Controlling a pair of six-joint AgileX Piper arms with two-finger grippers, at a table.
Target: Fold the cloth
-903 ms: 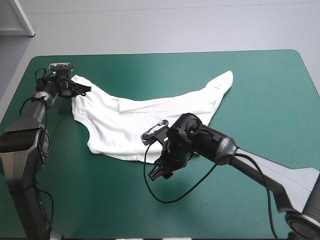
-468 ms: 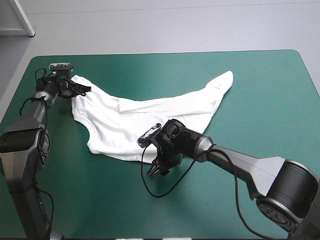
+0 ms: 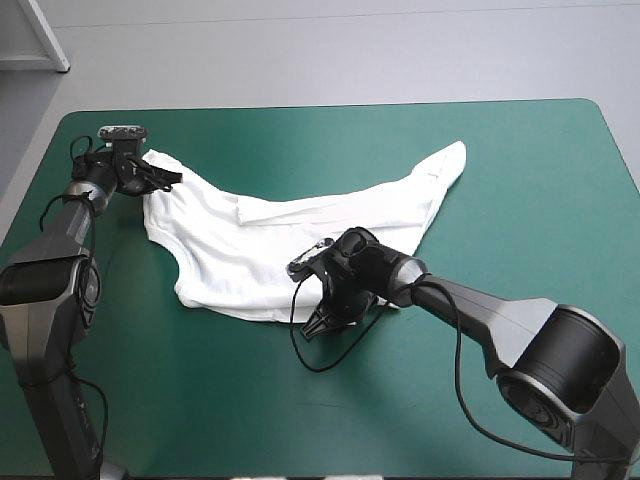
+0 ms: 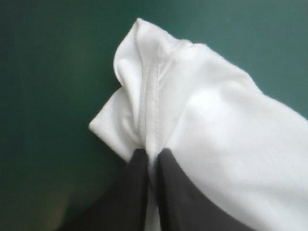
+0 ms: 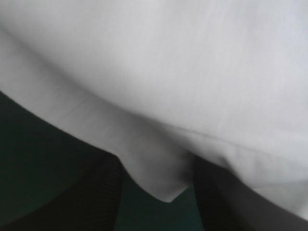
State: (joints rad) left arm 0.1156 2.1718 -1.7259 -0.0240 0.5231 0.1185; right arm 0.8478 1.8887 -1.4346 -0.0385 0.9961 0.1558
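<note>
- White short-sleeved fabric T-shirt (image 3: 290,240) lies on the table (image 3: 520,180) with the teal-green cover, left of centre. It is spread out but rumpled, and one narrow end reaches toward the far right.
- Left tool (image 3: 160,178), two black fins, is at the T-shirt's far-left corner. In the wrist view its fingers (image 4: 137,183) are all but closed, pinching a bunched fold beside a stitched seam.
- Right tool (image 3: 325,320) is at the T-shirt's near edge, low over the table. In the wrist view its fingers (image 5: 96,192) stand apart and grip nothing. A hemmed corner of the T-shirt sits in the gap between them, with teal-green cover beyond.
- The two tools are well apart.
</note>
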